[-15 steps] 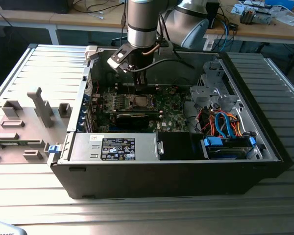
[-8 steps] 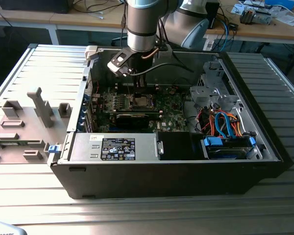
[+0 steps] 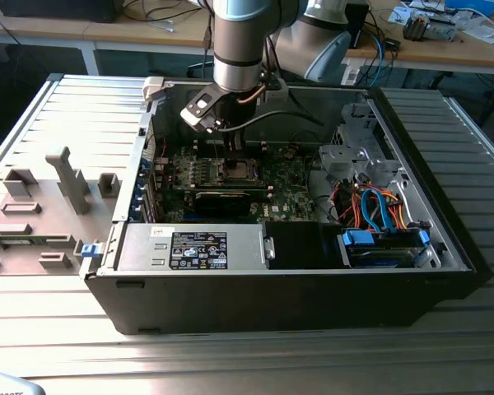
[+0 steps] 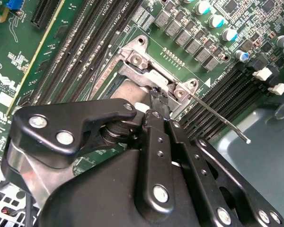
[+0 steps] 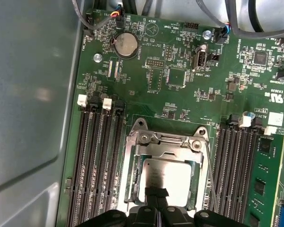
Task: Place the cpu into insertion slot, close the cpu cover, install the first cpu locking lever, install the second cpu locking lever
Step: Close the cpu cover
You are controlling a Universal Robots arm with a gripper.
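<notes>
Hand (image 5: 156,195) down over the slot (image 5: 166,177), fingertips pressed together, clenched, tip touching or just above the cpu (image 5: 173,177); contact can't be told. In the second wrist view the hand (image 4: 157,97) has its black fingers (image 4: 157,142) closed, with nothing visibly gripped between them. Cpu sits flat in the slot, silvery top showing through the cover (image 5: 164,144) window; cover lies down around it. One thin lever (image 4: 217,116) sticks out from the socket corner, raised off the board, not latched; it runs along the socket edge in the first wrist view (image 5: 209,170). Black memory slots (image 5: 97,156) flank the socket on both sides. Coin cell (image 5: 124,45) sits farther off on the green board (image 5: 180,109). In the exterior view the arm (image 3: 243,41) reaches down into the open pc case (image 3: 272,296), hand (image 3: 235,144) over the board; case rests on a ribbed metal tabletop (image 3: 33,329), grey fixtures (image 3: 66,177) on the exterior view's left.
</notes>
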